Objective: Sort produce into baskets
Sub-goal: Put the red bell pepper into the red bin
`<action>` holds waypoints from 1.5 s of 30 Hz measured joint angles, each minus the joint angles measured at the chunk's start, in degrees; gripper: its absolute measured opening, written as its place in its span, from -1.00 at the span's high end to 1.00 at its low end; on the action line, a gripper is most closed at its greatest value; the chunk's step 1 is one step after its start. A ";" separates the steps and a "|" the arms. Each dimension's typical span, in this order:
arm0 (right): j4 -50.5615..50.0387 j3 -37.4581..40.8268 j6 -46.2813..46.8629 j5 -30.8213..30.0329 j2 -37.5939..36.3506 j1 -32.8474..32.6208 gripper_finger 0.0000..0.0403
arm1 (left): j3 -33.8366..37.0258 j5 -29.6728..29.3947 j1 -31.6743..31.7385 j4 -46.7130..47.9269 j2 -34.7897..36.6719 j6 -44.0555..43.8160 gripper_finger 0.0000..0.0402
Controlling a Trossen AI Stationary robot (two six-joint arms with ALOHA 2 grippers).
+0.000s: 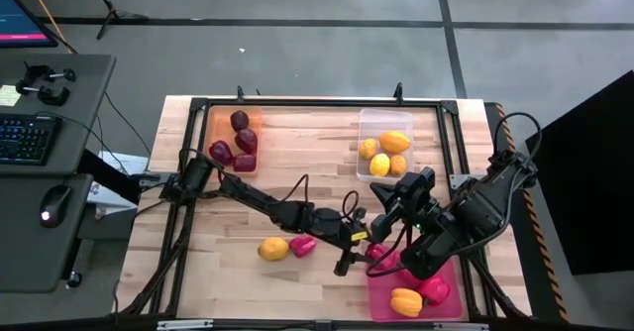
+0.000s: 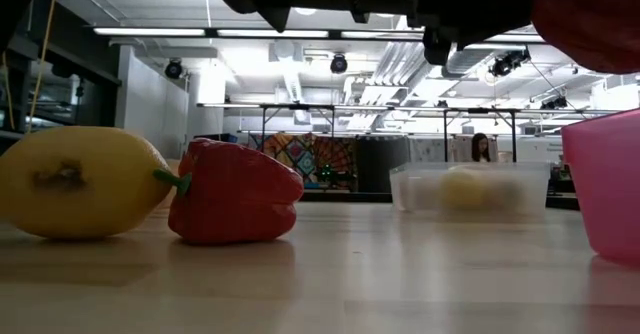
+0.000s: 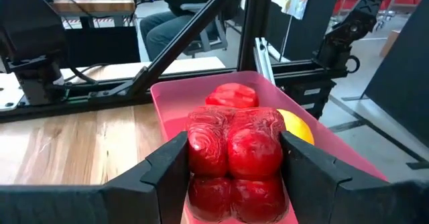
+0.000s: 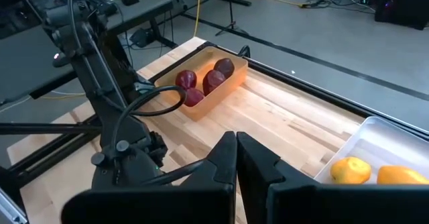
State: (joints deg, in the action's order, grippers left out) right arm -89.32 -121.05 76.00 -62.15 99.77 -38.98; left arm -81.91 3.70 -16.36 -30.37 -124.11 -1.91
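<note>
The left gripper [image 3: 231, 167] is over the near end of the pink basket [image 3: 167, 100], its jaws grasping a red pepper [image 3: 234, 150] from both sides. The pepper hangs above the basket's interior, so a release here would likely drop it beside the red pepper [image 3: 231, 93] and the yellow-orange pepper [image 3: 295, 125] already inside; peppers appear to belong in this basket.

The right gripper [image 4: 236, 158] waits above the bench [image 1: 327, 143] between the pink basket and the clear basket [image 1: 384, 119], jaws clenched and empty, clear of the left arm's path.

The orange basket [image 1: 213, 123] at the far left holds maroon fruit [image 1: 240, 121]; the clear basket holds yellow and orange citrus [image 1: 394, 141]. Sorting is by type.

Two items remain loose on the bench near the left arm: a yellow fruit [image 1: 273, 249] and a red pepper [image 1: 302, 245], touching or nearly so. Judged from this, the task is largely done.
</note>
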 joint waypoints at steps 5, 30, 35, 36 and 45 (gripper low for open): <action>-0.02 0.00 -0.19 -0.04 0.00 0.00 1.00 | 0.00 0.00 0.45 -0.66 0.00 -0.02 0.05; -0.02 0.04 -1.50 -0.17 0.00 0.00 1.00 | -0.07 -1.85 1.19 -3.11 -0.02 -3.36 -0.52; -0.04 0.04 -1.50 -0.17 0.00 0.00 1.00 | -0.07 0.24 3.08 4.00 3.70 -3.25 -0.51; -0.04 0.04 -1.50 -0.21 0.00 0.00 1.00 | -0.07 0.46 3.58 7.16 5.22 -2.96 -0.51; -0.09 0.04 -1.71 -0.55 0.28 3.76 1.00 | 0.50 2.38 8.39 52.60 16.74 5.57 -0.51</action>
State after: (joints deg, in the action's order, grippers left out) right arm -89.40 -121.01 74.29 -62.70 100.04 -35.22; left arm -81.41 6.08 -7.97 22.23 -107.38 3.66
